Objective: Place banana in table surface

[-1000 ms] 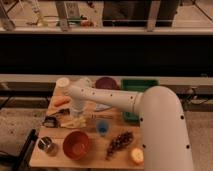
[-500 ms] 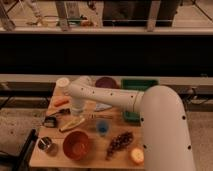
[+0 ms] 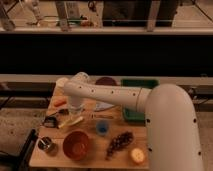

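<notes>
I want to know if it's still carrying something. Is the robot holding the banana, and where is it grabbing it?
Yes, it is holding the banana. The gripper is low over the table surface, but the arm hides the exact point of contact.

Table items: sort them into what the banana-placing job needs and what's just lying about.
Job: banana, wooden table, gripper holding the banana.

Lying about: orange bowl, blue cup, grapes, green tray, carrot, metal cup.

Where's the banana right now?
The banana is held in the gripper, off the table surface, left of centre and above the orange bowl.
</notes>
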Tool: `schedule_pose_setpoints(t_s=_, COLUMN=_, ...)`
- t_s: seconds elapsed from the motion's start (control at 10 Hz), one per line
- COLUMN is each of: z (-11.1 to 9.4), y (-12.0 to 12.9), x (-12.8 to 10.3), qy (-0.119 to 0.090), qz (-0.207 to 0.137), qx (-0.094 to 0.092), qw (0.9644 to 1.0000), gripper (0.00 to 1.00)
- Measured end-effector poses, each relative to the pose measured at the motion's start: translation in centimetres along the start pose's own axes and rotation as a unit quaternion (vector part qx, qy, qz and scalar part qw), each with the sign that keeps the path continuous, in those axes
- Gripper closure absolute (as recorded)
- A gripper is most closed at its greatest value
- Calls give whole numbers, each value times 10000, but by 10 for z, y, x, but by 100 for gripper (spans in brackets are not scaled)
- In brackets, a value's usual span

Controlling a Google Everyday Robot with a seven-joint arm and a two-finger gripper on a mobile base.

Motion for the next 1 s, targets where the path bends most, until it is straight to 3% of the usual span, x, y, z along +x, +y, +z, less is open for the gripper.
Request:
schedule_pose_setpoints(t_s=0.6, z=-48, y=-2, x=-24, qy=212, qz=-177, qx=492, qw=9984, gripper=97)
schedule_pose_setpoints(t_s=1.0, z=-59, y=-1, x=-22, qy=230, qz=-163, qx=621, qw=9977, gripper=97)
